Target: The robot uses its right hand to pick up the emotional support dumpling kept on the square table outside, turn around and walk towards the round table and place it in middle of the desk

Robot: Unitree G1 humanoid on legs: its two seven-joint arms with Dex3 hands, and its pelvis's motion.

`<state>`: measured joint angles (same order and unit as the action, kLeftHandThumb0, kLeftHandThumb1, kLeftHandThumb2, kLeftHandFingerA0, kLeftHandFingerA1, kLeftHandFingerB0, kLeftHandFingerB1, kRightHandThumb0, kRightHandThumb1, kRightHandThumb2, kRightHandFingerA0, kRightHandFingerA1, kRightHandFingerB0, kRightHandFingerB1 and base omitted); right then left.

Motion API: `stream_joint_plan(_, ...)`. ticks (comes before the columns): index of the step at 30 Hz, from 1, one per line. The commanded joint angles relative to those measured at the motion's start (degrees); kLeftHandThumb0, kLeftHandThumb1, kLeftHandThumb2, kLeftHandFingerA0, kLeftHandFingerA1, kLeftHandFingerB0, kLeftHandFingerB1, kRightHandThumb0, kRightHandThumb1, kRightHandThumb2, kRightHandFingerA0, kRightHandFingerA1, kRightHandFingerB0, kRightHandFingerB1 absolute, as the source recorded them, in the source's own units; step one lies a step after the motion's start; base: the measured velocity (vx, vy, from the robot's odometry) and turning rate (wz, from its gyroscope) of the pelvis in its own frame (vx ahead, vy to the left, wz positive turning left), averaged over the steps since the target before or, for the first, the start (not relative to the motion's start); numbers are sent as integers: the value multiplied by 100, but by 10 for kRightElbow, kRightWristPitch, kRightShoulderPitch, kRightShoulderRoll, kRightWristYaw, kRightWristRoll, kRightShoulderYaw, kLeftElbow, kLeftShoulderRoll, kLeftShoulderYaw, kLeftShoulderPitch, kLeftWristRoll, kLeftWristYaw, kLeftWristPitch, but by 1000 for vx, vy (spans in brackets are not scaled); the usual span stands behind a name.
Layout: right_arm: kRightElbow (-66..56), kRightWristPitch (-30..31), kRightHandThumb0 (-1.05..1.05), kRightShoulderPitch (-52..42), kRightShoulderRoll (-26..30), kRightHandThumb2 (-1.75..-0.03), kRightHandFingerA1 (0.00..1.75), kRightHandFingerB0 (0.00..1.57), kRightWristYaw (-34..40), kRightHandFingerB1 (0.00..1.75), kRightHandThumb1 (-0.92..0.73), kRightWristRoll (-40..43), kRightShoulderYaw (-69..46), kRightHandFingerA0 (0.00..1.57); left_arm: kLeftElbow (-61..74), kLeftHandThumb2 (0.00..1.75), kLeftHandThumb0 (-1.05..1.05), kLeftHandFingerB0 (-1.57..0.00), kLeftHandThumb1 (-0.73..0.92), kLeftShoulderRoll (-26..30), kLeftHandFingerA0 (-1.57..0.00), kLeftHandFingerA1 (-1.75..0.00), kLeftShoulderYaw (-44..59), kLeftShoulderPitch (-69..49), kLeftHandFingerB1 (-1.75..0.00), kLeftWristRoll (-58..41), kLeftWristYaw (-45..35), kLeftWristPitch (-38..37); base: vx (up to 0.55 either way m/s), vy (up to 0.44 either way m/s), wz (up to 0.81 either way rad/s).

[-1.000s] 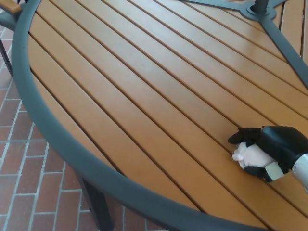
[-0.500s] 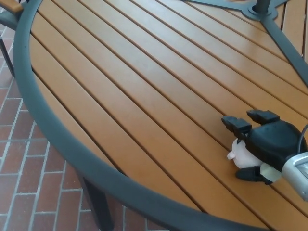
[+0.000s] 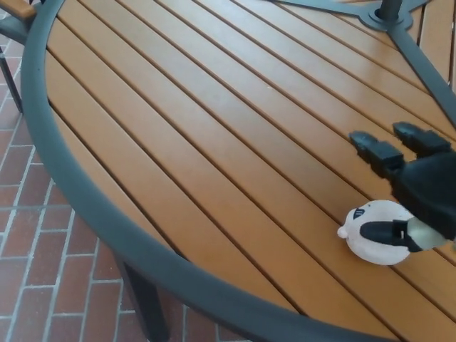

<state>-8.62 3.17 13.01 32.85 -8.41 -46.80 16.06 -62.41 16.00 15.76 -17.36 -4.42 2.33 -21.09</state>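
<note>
The dumpling [image 3: 372, 246], a white rounded plush with small dark marks, lies on the slatted wooden round table [image 3: 214, 142] near its front right part. My right hand [image 3: 420, 185] hovers just behind and right of it. Two black fingers [image 3: 376, 151] are spread out above the slats, and the thumb [image 3: 385, 231] lies across the dumpling's near side. The hand is open. My left hand does not show.
A dark grey metal rim [image 3: 85, 206] curves around the table's left and front edge. A pole base with metal struts [image 3: 388, 16] sits at the back right. Red brick paving [image 3: 35, 285] lies below left, and a chair arm [image 3: 14, 11] shows at the top left.
The right hand was closed around the dumpling; its fingers have spread and the hand has lifted back and to the right. The dumpling now rests uncovered on the table.
</note>
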Motion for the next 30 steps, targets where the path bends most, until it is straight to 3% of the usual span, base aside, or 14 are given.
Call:
stream_joint_plan(1,-176,29,-105,-82,43,-68,0,0,-109,0,-92,143,-155,0,0,58,-17,-68,63,7,-75,-57,7,-6,-52,0,7,-37,0,0,0)
stream_joint_plan(2,-188,31,-105,-87,45,-68,0,0,-114,0,-92,152,-167,0,1,58,-17,-68,63,7,-75,-57,8,-7,-52,-2,7,-37,0,0,0)
stream_joint_plan(3,-238,34,-103,-130,60,-106,0,0,-144,4,-72,216,-318,0,-62,57,-27,-71,61,12,-77,-67,4,57,-54,6,16,-4,0,0,0)
stream_joint_plan(6,-262,31,-105,-155,67,-119,13,5,-161,1,-74,256,-408,0,-92,57,-27,-71,62,15,-76,-68,0,87,-54,11,21,9,0,0,0)
stream_joint_plan(11,-247,44,-105,-195,58,-111,2,15,-192,8,-75,330,-586,0,-97,58,-23,-75,63,17,-79,-73,15,95,-57,-6,11,-1,-84,-29,0)
stream_joint_plan(12,-178,6,-31,-200,46,-59,36,27,-127,33,-64,336,-650,17,-97,63,-18,-79,63,17,-82,-73,14,94,-59,-5,12,-1,0,0,0)
stream_joint_plan(13,-126,-24,-31,-204,38,-59,36,27,-78,33,-64,341,-698,17,-96,63,-18,-79,63,18,-82,-73,13,94,-59,-5,12,-2,0,0,0)
stream_joint_plan(15,-37,-75,-19,-206,31,-90,53,19,-14,52,-44,358,-762,16,-97,63,-18,-80,62,19,-83,-73,13,95,-59,-4,12,-5,0,0,0)
stream_joint_plan(16,36,-120,-17,-207,39,-60,85,57,41,43,-66,359,-787,133,-100,60,-22,-84,62,19,-85,-77,15,101,-58,-6,11,-2,0,0,0)
stream_joint_plan(20,139,-186,-15,-196,39,-73,73,70,130,49,-65,373,-835,128,-103,64,-19,-85,63,22,-85,-80,15,113,-60,-7,13,5,0,0,0)
stream_joint_plan(21,181,-266,-13,-184,25,-101,97,85,191,90,-56,398,-871,108,-101,73,-17,-88,61,22,-86,-88,4,120,-59,6,22,0,0,0,0)
stream_joint_plan(26,216,-322,-14,-185,15,-105,104,90,208,95,-53,416,-897,110,-102,71,-16,-85,60,22,-86,-87,0,123,-61,10,18,-7,0,0,0)
stream_joint_plan(27,264,-357,-19,-220,22,-105,113,104,241,95,-49,389,-906,120,-99,70,-18,-79,62,20,-80,-75,-7,121,-60,17,21,-13,0,0,0)
stream_joint_plan(30,340,-385,-17,-259,38,-107,114,105,305,97,-45,334,-897,121,-101,66,-18,-79,62,20,-80,-71,-6,121,-60,15,25,-11,0,0,0)
